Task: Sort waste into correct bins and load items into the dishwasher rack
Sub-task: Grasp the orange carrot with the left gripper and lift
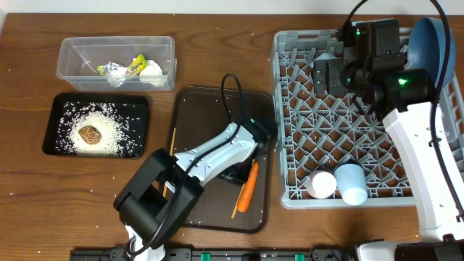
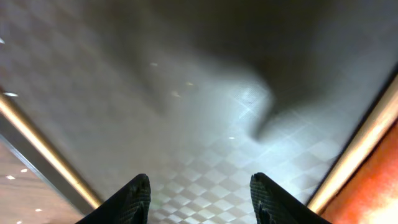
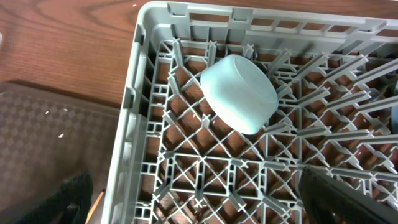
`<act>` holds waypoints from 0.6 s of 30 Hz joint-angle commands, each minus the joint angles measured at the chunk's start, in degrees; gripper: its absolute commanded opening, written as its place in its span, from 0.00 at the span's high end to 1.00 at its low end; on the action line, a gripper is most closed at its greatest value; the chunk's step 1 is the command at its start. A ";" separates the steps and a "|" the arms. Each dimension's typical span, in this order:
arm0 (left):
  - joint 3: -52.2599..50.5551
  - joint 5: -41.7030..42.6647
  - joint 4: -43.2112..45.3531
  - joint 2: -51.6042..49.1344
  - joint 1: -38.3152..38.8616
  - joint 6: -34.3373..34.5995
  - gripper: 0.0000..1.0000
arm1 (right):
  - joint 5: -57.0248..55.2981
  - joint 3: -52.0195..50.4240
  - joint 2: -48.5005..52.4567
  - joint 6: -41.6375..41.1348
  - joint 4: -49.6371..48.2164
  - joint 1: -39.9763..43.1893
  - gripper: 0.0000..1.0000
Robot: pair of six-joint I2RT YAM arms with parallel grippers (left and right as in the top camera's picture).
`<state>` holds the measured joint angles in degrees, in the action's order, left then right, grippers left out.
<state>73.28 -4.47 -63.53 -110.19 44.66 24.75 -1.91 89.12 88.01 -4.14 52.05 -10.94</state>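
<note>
My left gripper (image 2: 200, 200) hangs open low over the dark-brown serving tray (image 1: 210, 109), nothing between its fingers (image 2: 134, 199). One chopstick (image 2: 43, 149) lies to its left. A second chopstick (image 2: 360, 149) lies to its right beside the orange carrot (image 1: 248, 187). My right gripper (image 3: 205, 205) stands open above the grey dishwasher rack (image 1: 362, 127), just short of the small light-blue bowl (image 3: 239, 93), which lies tilted on the pegs. The rack also holds the blue plate (image 1: 428, 51) on edge, a pink cup (image 1: 321, 185) and a light-blue cup (image 1: 353, 183).
The clear tub (image 1: 72, 54) at the back left holds crumpled tissue (image 1: 152, 70) and a yellow-green wrapper (image 1: 135, 67). In front of it the black tray (image 1: 54, 119) holds rice and a brown lump (image 1: 90, 133). Stray grains dot the wooden table.
</note>
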 commanded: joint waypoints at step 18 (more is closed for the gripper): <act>-1.53 14.10 7.76 3.02 8.20 -13.84 0.46 | -0.92 0.11 -0.50 -0.72 0.94 1.01 0.01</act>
<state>73.08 8.91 -55.86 -106.26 52.42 11.90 -2.37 89.12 88.01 -4.14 52.77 -10.72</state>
